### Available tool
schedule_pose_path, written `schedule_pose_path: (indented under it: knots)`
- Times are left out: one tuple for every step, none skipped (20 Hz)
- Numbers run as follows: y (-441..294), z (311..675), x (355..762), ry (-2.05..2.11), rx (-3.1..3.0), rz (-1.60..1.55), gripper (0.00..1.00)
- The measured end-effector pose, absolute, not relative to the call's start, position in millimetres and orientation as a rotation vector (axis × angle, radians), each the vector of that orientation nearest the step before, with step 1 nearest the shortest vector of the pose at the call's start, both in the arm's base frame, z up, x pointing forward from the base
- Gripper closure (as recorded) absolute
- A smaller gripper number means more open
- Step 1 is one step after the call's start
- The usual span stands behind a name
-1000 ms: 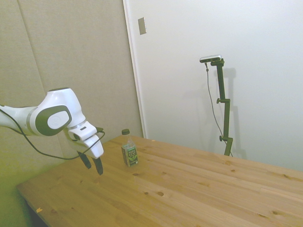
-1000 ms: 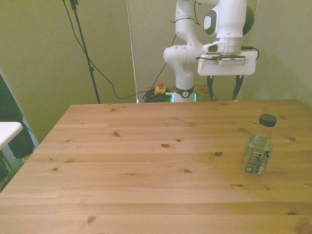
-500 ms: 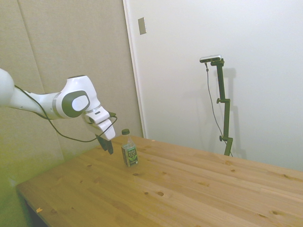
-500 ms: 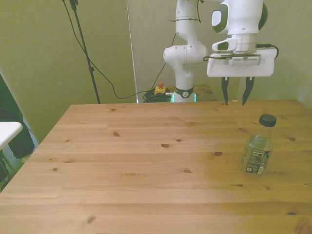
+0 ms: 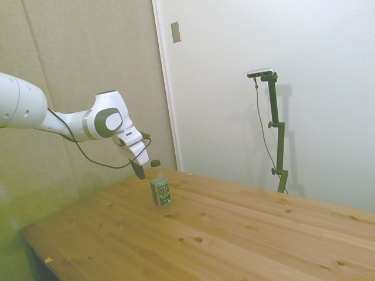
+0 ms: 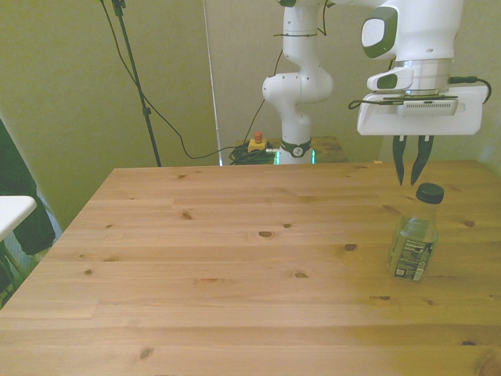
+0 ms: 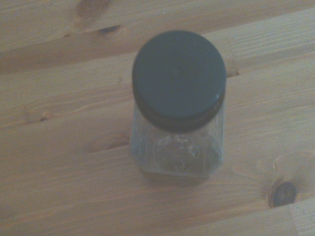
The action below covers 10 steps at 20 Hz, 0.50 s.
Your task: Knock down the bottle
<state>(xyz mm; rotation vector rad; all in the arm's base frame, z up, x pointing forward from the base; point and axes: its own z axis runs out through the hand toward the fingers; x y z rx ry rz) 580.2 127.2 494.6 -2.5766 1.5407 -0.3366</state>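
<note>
From my side view the arm (image 5: 64, 120) comes in from the left, and I see the gripper (image 5: 139, 172) hanging tilted just above and beside the bottle (image 5: 159, 186), its dark tips close to the cap (image 5: 155, 163) without any contact I can confirm. The bottle stands upright on the table (image 5: 234, 234), near the far edge by the beige wall panel (image 5: 88, 58), green label facing the camera. Switching to the front view, the left and middle of the table (image 6: 196, 258) are bare wood; the gripper (image 6: 412, 160) sits over toward the front view's right, its white body level and the two dark fingers (image 6: 400, 160) pointing down with only a narrow gap between them, holding nothing. Their tips end just above and behind the cap (image 6: 429, 192). The bottle (image 6: 413, 235) stands upright near the table's right edge in that view, clear body with a printed label low on it. On the wrist camera I look almost straight down on the dark cap (image 7: 178, 78), with the bottle's clear shoulders (image 7: 177, 152) showing under it against the wood grain (image 7: 59, 196).
</note>
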Motion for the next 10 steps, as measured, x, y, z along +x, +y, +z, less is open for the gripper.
schedule_pose_path:
  knots:
    - [129,495,585,1.546,-2.577,-0.335,1.00]
    - [131,496,589,1.551,-2.575,-0.337,1.00]
    - [133,496,594,1.558,-2.574,-0.341,1.00]
    - [135,497,599,1.564,-2.575,-0.341,1.00]
    - [137,499,603,1.569,-2.575,-0.344,1.00]
    - [137,501,608,1.576,-2.575,-0.349,1.00]
    - [135,504,613,1.586,-2.574,-0.351,1.00]
    - [133,506,619,1.596,-2.571,-0.351,1.00]
    - [130,508,626,1.608,-2.567,-0.352,1.00]
    - [125,509,633,1.623,-2.563,-0.352,1.00]
